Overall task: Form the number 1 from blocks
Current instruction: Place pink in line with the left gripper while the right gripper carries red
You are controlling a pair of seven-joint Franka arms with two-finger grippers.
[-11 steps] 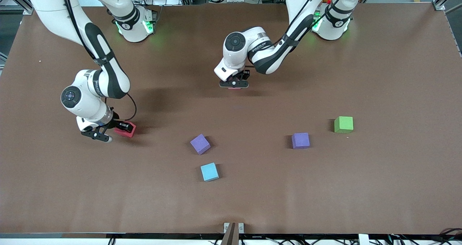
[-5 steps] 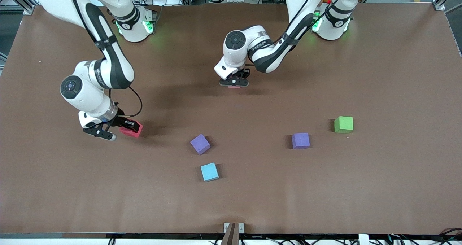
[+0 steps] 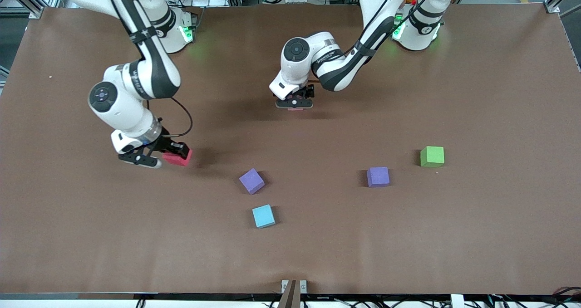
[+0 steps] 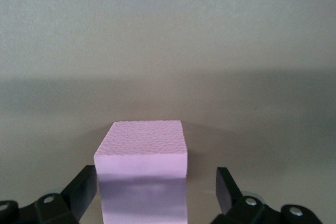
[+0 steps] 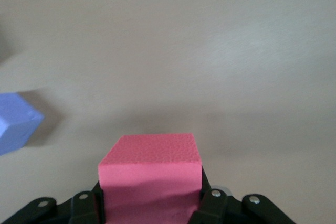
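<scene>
My right gripper (image 3: 172, 153) is shut on a red block (image 3: 179, 159) and holds it well above the table, toward the right arm's end. The right wrist view shows that red block (image 5: 149, 161) pinched between the fingers of my right gripper (image 5: 149, 195). My left gripper (image 3: 295, 104) is low over the table's middle, straddling a pink block (image 3: 295, 109) that is mostly hidden under it. In the left wrist view my left gripper (image 4: 156, 184) is open: the pink block (image 4: 142, 156) lies against one finger, with a gap to the other.
Loose on the table nearer the front camera are a purple block (image 3: 252, 181), a light blue block (image 3: 263, 216), a second purple block (image 3: 378, 176) and a green block (image 3: 432, 156). The first purple block (image 5: 16, 121) shows in the right wrist view.
My right arm has carried the red block toward the middle of the table, closer to the purple block. My left gripper has barely shifted over the pink block.
</scene>
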